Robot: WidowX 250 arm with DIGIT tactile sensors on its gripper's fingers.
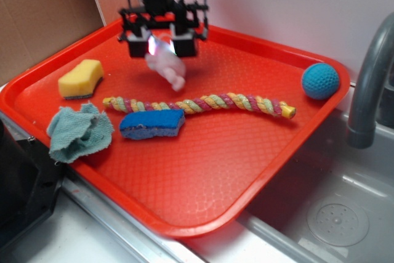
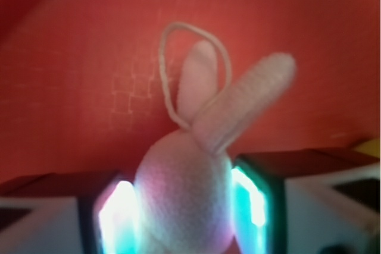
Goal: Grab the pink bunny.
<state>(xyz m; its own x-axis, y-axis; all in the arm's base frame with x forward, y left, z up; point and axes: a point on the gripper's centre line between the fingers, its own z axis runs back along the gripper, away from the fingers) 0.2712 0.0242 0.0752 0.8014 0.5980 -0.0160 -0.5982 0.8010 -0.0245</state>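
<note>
Two pads of the claw (image 1: 161, 46) clamp the pink bunny (image 1: 167, 66); grasp apparently complete, lifting possibly remaining.

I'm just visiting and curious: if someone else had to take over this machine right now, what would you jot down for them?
Gripper: shut on the pink bunny, one finger pad on each side of its body; the wrist view shows the ears and a thin string loop sticking out ahead.
Bunny: is between the gripper's fingers over the far part of the red tray; I cannot tell whether it has cleared the tray.
Done: the grab looks made.
Left: keep the grip and confirm it holds.
Nearby on the tray: braided rope, yellow sponge, blue sponge, cloth, blue ball.
</note>
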